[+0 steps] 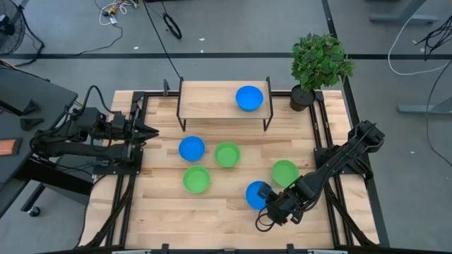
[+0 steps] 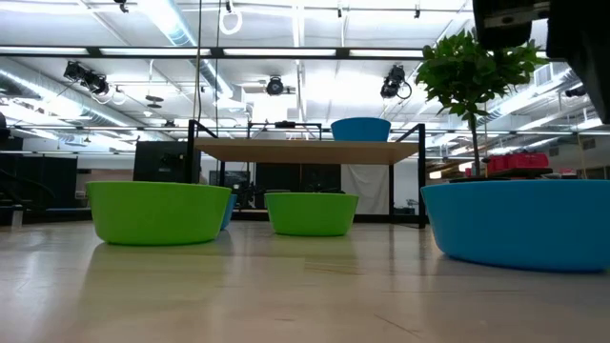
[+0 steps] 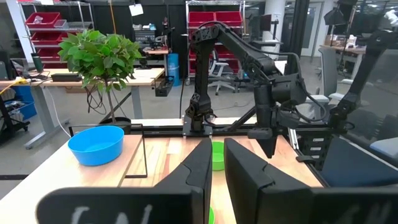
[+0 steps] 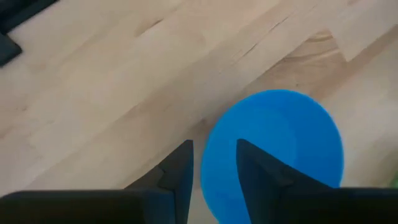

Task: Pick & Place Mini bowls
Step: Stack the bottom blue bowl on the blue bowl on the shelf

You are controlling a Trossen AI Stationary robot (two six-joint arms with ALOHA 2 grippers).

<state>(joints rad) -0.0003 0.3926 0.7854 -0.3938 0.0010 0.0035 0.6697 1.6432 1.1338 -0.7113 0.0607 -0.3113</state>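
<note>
Right end effector [image 4: 213, 168] parted astride blue bowl's [image 4: 280, 149] rim, near a green bowl, apparently not yet clamped. Light, stiff, slick plastic; best pinched at the thin rim. Left end effector [image 3: 216, 163] nearly closed, empty.

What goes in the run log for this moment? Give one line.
right claw: open, straddling blue bowl rim | left claw: waiting at table's left | shelf: one blue bowl | table: four other bowls

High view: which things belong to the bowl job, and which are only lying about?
Job: three bright blue small round plastic bowls; three bright green small round plastic bowls.
Lying about: potted green plant; raised wooden shelf, perhaps the drop spot; floor cables.
</note>
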